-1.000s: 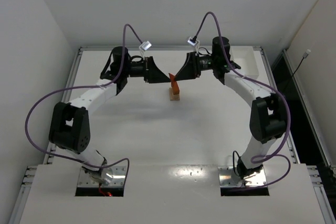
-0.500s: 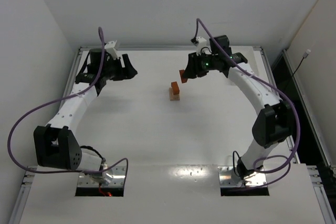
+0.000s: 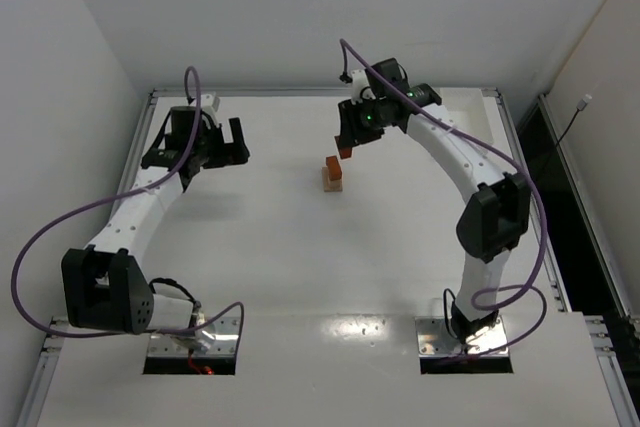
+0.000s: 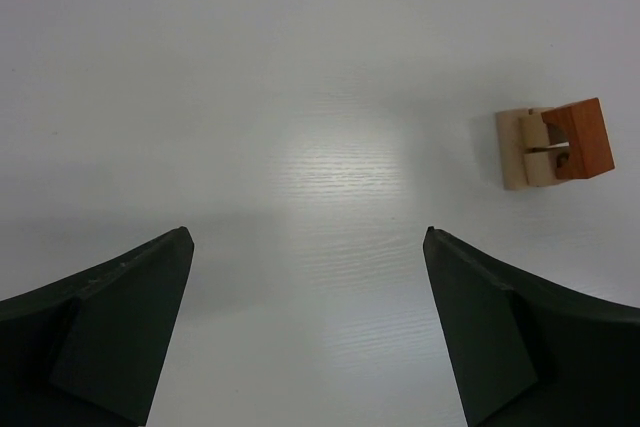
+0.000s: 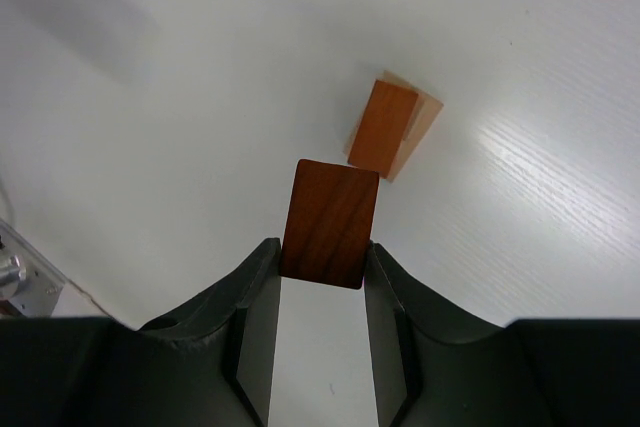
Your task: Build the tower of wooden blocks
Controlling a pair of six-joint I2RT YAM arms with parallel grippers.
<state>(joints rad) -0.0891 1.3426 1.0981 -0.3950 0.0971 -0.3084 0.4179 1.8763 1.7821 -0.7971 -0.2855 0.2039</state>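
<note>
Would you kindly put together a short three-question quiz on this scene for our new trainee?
1. True or false: the left gripper holds a block.
2. The held block in the right gripper is: A pale tan, B reddish-orange, C white.
3. Fill in: on the tower, the wood under the reddish-orange top block is ____.
Key: 1 false; 2 B; 3 pale tan.
</note>
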